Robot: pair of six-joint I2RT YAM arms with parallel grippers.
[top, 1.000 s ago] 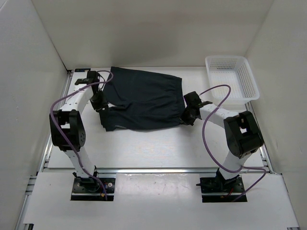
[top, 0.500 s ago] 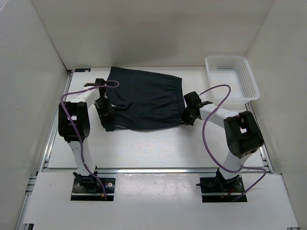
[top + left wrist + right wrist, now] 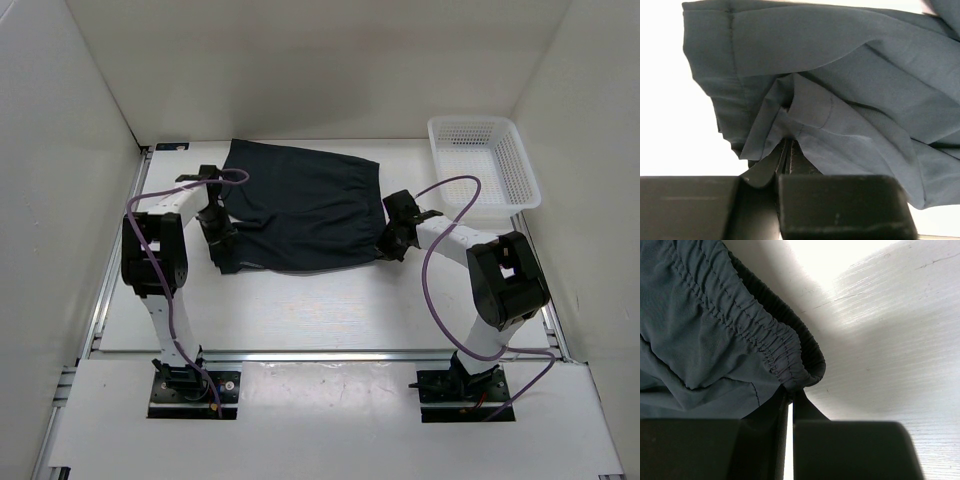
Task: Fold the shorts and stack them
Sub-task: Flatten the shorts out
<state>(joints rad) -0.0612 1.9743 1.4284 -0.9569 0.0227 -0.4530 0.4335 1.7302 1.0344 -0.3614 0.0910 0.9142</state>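
Top external view shows the shorts (image 3: 300,205) spread mostly flat on the table (image 3: 330,300), in its far half between the two arms. Their left edge is bunched and wrinkled, and the elastic waistband lies at the right edge.

The left gripper (image 3: 220,236) sits at the shorts' near-left corner. In the left wrist view its fingers (image 3: 790,160) are pressed together, with their tips on the cloth near the leg hem and nothing pinched between them. The cloth lies in loose folds around the tips.

The right gripper (image 3: 386,246) is at the shorts' near-right corner. In the right wrist view its fingers (image 3: 802,407) are closed to a thin slit on the end of the gathered waistband, which curls up just above the tips.

Both arms reach in low from their bases at the near edge.

A white mesh basket (image 3: 520,172) stands in the far-right corner of the table, well apart from the shorts.
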